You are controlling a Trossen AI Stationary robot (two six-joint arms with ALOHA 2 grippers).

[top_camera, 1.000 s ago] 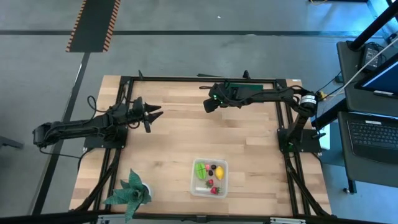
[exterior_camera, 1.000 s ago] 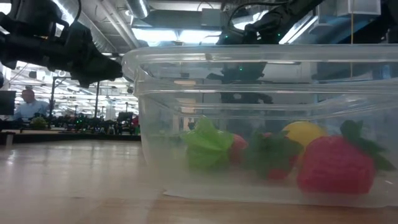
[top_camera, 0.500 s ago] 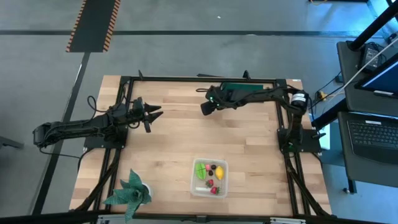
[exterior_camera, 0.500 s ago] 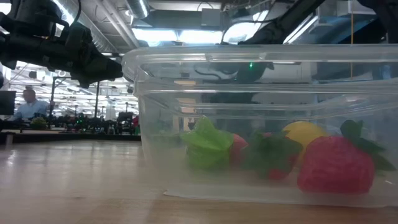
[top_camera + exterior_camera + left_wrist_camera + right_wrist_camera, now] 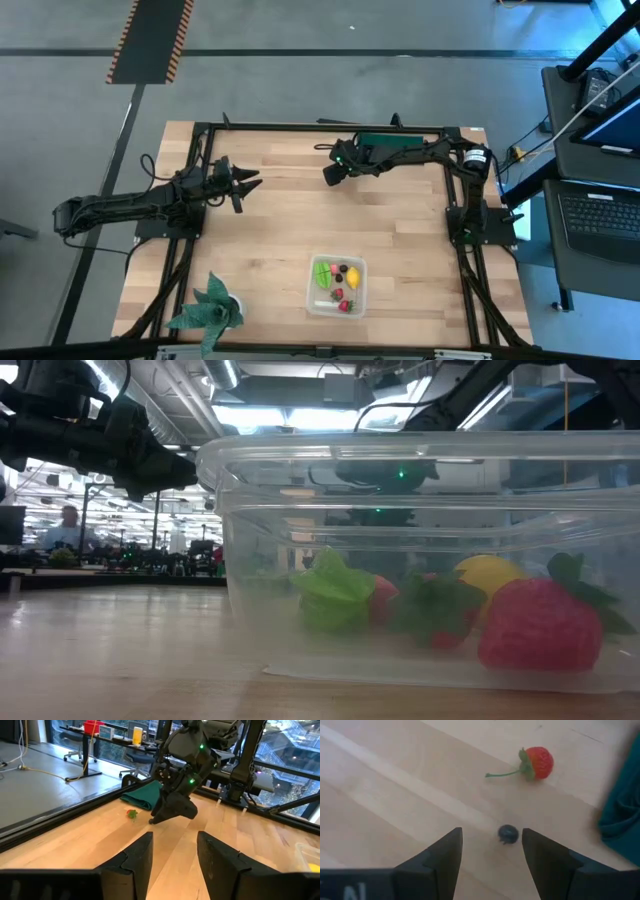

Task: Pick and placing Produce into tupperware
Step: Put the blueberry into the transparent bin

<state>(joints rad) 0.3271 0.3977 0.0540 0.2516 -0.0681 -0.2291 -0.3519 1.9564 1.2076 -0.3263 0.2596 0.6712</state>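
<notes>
A tiny dark berry (image 5: 508, 834) and a red berry with a green stem (image 5: 538, 763) lie on the wooden table at the far middle. My right gripper (image 5: 491, 834) (image 5: 328, 175) slants down over them, open, with the dark berry just ahead of the gap between its fingers and untouched. The clear tupperware (image 5: 312, 298) (image 5: 400, 470) stands near the front edge. It holds a green piece (image 5: 335, 592), a yellow one (image 5: 487, 572) and red berries (image 5: 540, 625). My left gripper (image 5: 250, 182) (image 5: 174, 840) waits level at the left, open and holding nothing.
A dark green pad (image 5: 385, 140) (image 5: 620, 815) lies just beyond the two berries, under my right arm. A teal leafy plant (image 5: 210, 305) stands at the near left corner. Bare wood lies between the berries and the tupperware. A black frame runs around the table.
My right gripper has sunk toward the table and shifted a little toward the left edge, staying open. The produce and the tupperware have not moved.
</notes>
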